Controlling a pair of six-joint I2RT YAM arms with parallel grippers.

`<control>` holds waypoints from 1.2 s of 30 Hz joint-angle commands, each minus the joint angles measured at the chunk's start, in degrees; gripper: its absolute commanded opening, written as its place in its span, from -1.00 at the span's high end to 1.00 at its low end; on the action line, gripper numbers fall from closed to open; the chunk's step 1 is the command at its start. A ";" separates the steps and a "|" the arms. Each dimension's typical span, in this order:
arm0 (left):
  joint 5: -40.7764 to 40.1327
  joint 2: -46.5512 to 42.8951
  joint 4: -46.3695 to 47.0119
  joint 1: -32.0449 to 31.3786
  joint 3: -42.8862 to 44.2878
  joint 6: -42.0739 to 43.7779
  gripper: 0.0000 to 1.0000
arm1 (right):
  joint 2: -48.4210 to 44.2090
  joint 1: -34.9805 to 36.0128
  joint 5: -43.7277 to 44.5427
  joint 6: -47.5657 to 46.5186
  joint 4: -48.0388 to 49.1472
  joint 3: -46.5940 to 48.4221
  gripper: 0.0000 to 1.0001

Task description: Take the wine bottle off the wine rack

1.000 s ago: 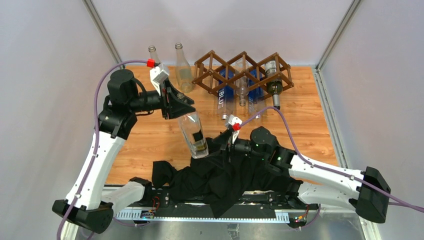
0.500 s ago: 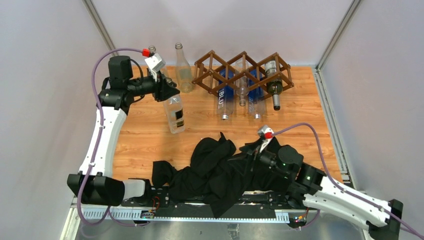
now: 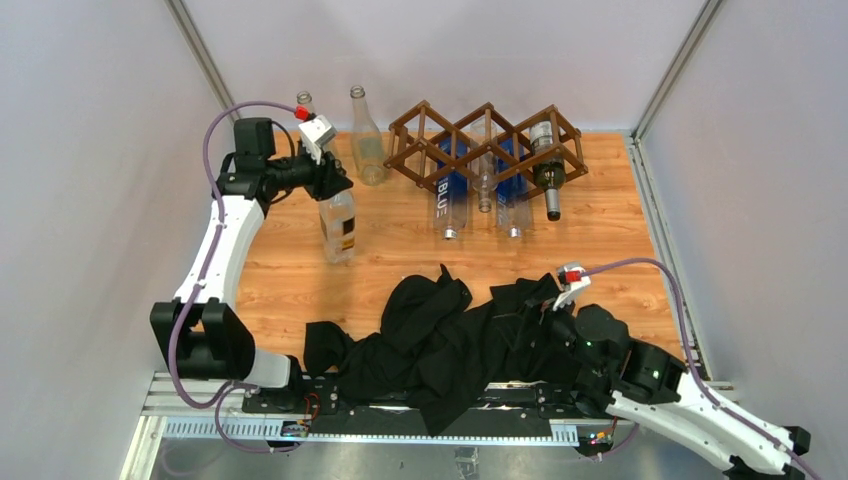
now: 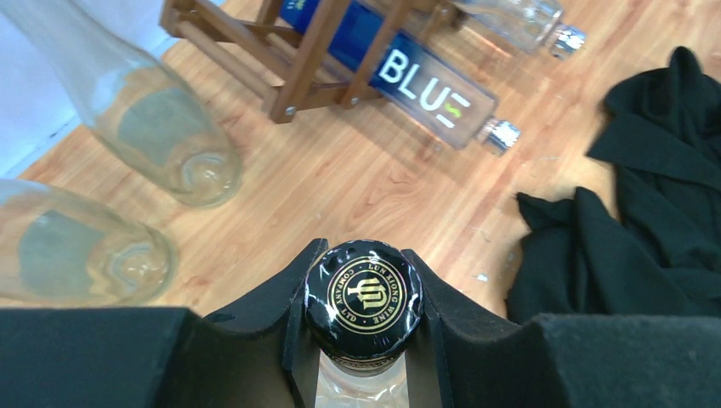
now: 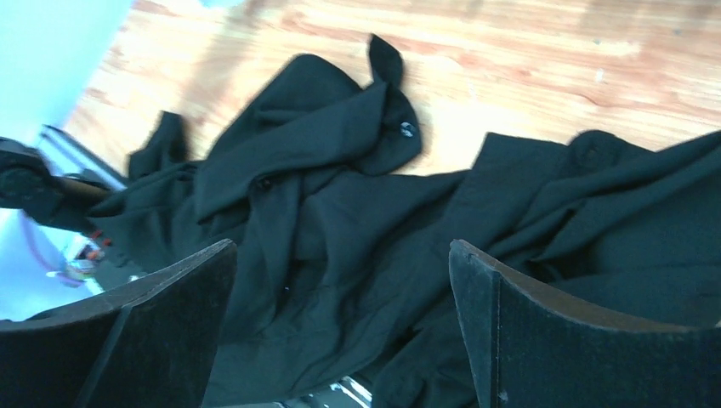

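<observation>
My left gripper [image 3: 331, 185] is shut on the neck of a clear wine bottle [image 3: 338, 226] with a black label, which I hold upright in the air over the back left of the table. In the left wrist view its black cap with gold print [image 4: 364, 295] sits clamped between my fingers [image 4: 255, 314]. The dark brown lattice wine rack [image 3: 487, 145] stands at the back, right of the held bottle; it also shows in the left wrist view [image 4: 293, 59]. It holds several bottles, including a blue BLUE bottle [image 4: 429, 88]. My right gripper [image 5: 340, 280] is open and empty above black cloth.
Two empty clear bottles [image 3: 367, 140] stand at the back left, close behind the held bottle; they show in the left wrist view [image 4: 144, 110]. A heap of black cloth [image 3: 440, 335] covers the near middle of the table. A dark bottle [image 3: 548, 180] sticks out of the rack's right cell.
My left arm has carried the bottle from the table's middle back and left and brought it upright near the two empty bottles. My right arm has drawn back to the near right.
</observation>
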 commanded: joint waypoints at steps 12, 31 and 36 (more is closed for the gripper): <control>-0.71 8.98 21.60 5.50 1.66 -1.97 1.00 | 41.29 -4.51 12.31 -8.37 -5.33 31.47 -0.99; -2.53 12.87 29.53 9.55 -0.05 -5.33 0.23 | 84.09 -35.13 -17.92 -7.47 -4.16 59.27 -0.55; -3.45 11.92 28.37 9.54 -0.54 -3.22 -0.04 | 87.37 -36.67 -18.97 -7.80 -2.01 59.42 -0.61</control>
